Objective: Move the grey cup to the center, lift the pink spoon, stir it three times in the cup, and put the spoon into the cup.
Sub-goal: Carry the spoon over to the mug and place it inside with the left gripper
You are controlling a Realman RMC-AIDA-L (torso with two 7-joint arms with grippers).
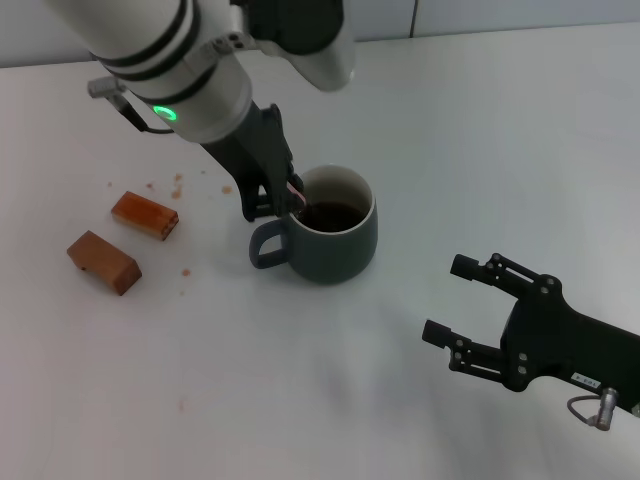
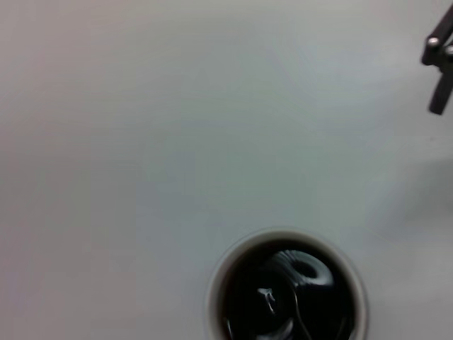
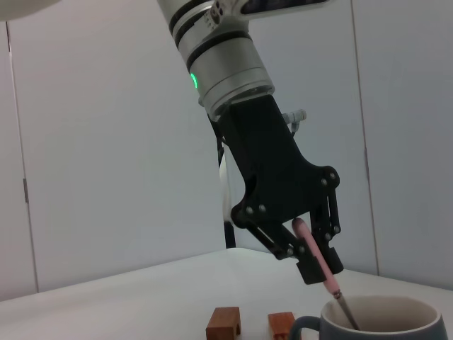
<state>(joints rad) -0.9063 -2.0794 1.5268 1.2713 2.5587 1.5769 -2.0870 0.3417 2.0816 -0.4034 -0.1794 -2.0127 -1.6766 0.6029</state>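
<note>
The grey cup (image 1: 333, 240) stands near the middle of the table, handle toward my left, with dark liquid inside. It also shows in the left wrist view (image 2: 287, 289) and the right wrist view (image 3: 382, 322). My left gripper (image 1: 277, 205) hangs over the cup's left rim, shut on the pink spoon (image 3: 317, 262). The spoon's pink handle is pinched between the fingers and its metal neck slants down into the cup. A sliver of pink shows in the head view (image 1: 297, 192). My right gripper (image 1: 447, 300) is open and empty, low at the front right.
Two brown rectangular blocks (image 1: 145, 216) (image 1: 103, 262) lie on the table to the left of the cup, with small reddish specks around them. The blocks also show in the right wrist view (image 3: 224, 326). A white wall stands behind the table.
</note>
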